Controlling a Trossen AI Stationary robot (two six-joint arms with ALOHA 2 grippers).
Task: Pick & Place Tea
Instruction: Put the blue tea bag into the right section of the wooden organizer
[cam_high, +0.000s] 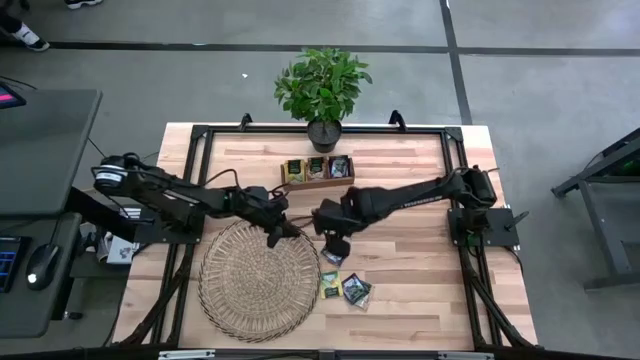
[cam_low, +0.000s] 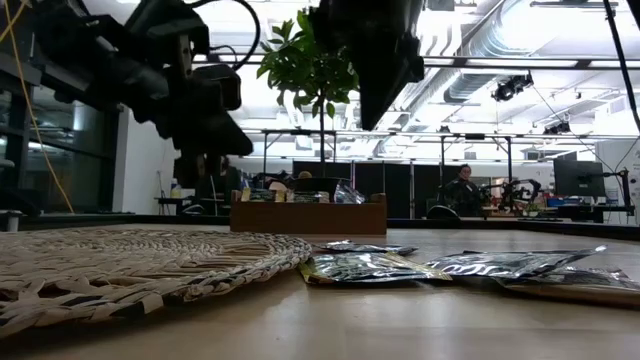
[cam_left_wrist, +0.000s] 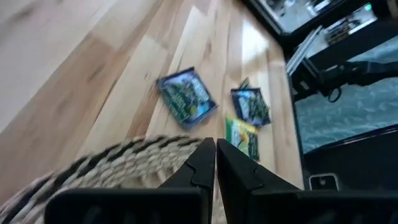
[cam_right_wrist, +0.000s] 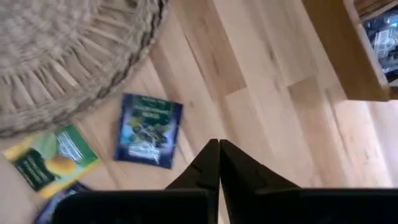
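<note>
While four tea sachets (cam_high: 342, 286) lie on the wood surface (cam_high: 420, 290) just beside the wicker mat (cam_high: 258, 280), the left gripper (cam_high: 276, 237) hangs over the mat's far edge and the right gripper (cam_high: 335, 247) above the sachets, both jaws closed and empty, with the wooden tray (cam_high: 317, 170) beyond.

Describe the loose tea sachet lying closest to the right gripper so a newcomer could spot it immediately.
Start at the round wicker mat on the table's front left. Off its right edge four sachets lie on the wood, two of them overlapping. The one meant is the dark navy sachet nearest the tray, just under the right gripper; its neighbours lie nearer the table's front edge, one of them yellow-green.
</note>
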